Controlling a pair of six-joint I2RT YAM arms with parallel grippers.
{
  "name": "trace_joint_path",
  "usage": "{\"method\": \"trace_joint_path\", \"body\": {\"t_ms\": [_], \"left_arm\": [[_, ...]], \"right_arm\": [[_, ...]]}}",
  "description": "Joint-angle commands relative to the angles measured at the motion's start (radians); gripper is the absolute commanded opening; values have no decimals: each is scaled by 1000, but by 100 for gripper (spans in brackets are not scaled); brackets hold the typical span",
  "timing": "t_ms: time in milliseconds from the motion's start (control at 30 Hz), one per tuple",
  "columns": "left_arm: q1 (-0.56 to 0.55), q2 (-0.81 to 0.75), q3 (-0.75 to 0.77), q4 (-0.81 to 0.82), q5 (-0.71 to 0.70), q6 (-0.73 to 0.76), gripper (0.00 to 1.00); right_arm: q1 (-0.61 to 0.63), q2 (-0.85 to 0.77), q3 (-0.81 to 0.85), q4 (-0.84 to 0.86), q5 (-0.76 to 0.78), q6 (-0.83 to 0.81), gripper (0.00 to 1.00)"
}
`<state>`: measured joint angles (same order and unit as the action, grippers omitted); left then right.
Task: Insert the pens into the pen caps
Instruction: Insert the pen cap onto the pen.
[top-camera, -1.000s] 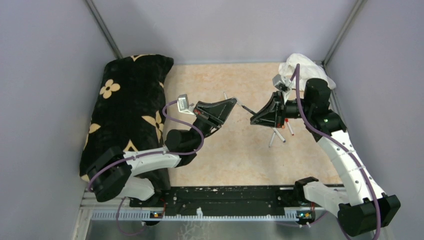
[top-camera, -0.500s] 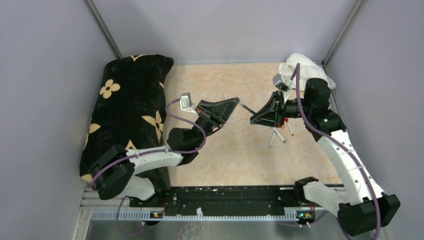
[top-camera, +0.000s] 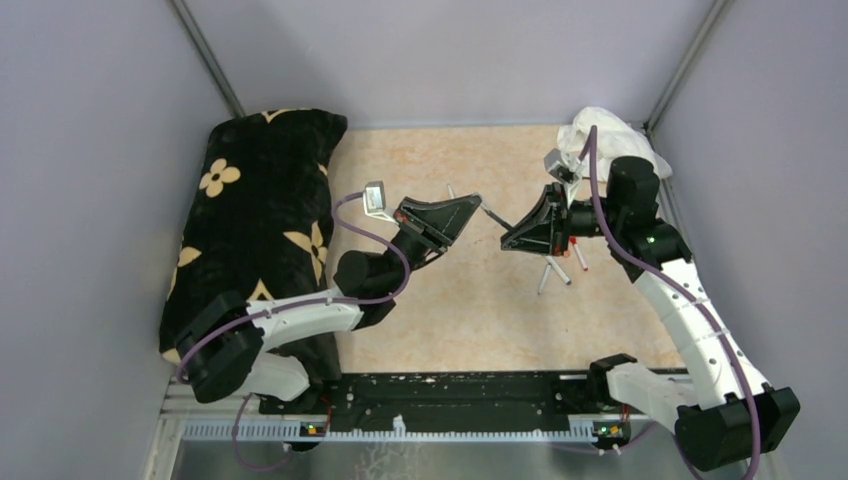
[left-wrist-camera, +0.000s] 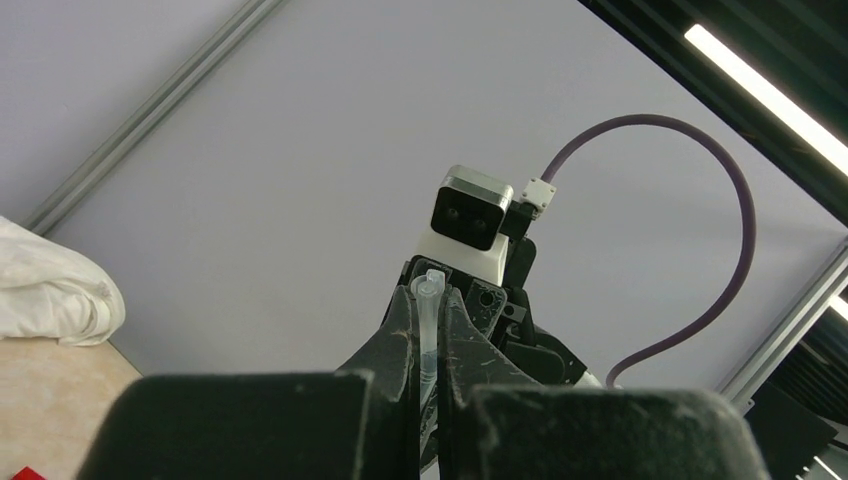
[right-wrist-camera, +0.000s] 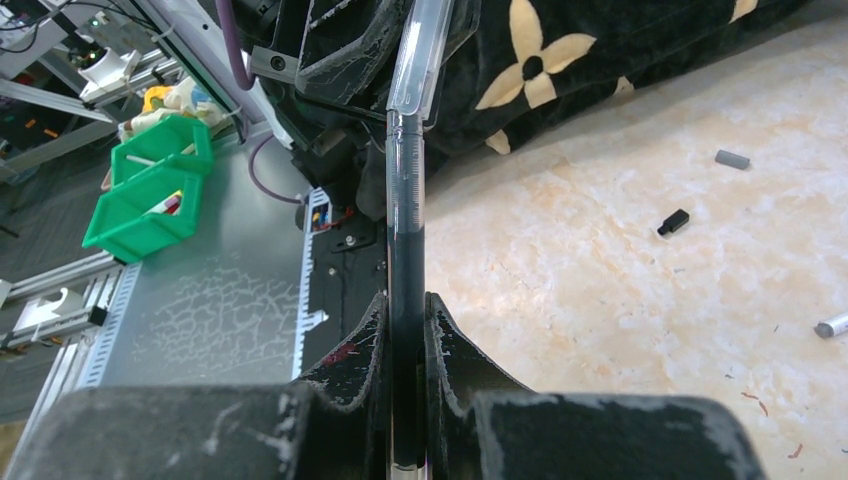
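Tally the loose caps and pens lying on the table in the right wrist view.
Caps: 2 (grey cap, black cap)
Pens: 1 (pen, cut off by the right edge)
Total: 3

The left fingers (top-camera: 462, 208), clamped on a clear cap (left-wrist-camera: 428, 310), have been brought slightly nearer the pen (top-camera: 492, 214) held in the right fingers (top-camera: 522, 232).

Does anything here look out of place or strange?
Nothing looks damaged or spilled. Two things seem foreign to the job: a black flowered cushion covers the left side of the table, and a crumpled white cloth lies in its far right corner.
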<state>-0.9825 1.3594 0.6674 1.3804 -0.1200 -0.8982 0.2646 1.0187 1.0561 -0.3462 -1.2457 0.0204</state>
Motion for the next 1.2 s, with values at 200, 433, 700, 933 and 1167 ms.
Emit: {"method": "trace_joint_path", "body": {"t_ms": [200,433,700,933,1167], "left_arm": [[-59,-69,-12,-325,130,156,0],[-114,-32,-44,-234,54,203,0],[-134,-5,-97,-56,-64,222,0],[-131,-6,-106,157,-215,237,0],[-131,6,-64,190,-222,236,0]], "right_arm": [[-5,11,75,84,15,47,0],[-7,21,34,244,-5,202,0],[-7,11,-25,339,-27,278,0],[-7,-5,-52,339,-65,251,0],[-4,-8,-56,365,-82,253,0]]}}
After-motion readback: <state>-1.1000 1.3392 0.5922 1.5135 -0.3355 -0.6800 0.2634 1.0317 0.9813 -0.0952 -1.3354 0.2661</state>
